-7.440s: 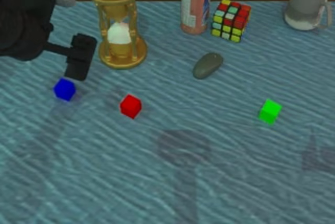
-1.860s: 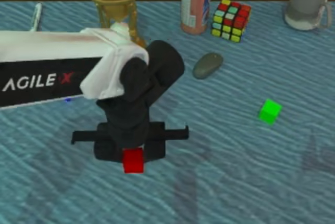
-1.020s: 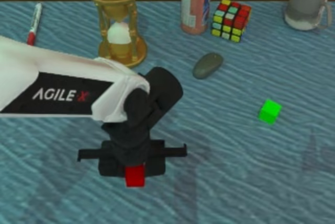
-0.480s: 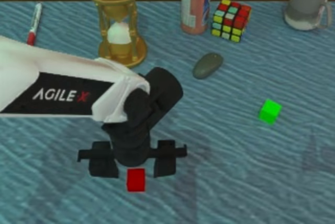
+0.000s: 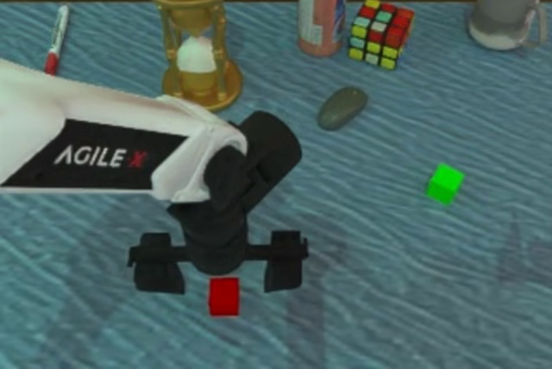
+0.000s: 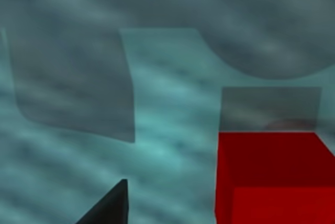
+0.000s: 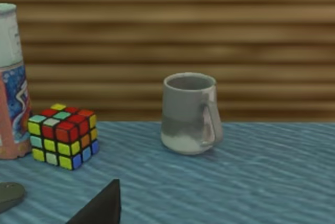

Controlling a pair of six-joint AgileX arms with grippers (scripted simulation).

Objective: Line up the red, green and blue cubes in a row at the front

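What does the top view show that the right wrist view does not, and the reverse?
Only the top view shows the left gripper, open above the red cube, plus the green cube, hourglass and marker. Only the right wrist view shows the wooden wall at full height. Both show the mug and puzzle cube.

Left arm [image 5: 95, 140]: white shell, black panel lettered "AGILE X", black wrist, black two-finger tool [image 5: 221, 265].

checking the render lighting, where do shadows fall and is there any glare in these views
Top view: soft grey shadows on the table near the left gripper and red cube; no glare. Left wrist view: broad translucent shadows across the cloth, one directly behind the cube. Right wrist view: evenly lit, faint shadow under the mug.
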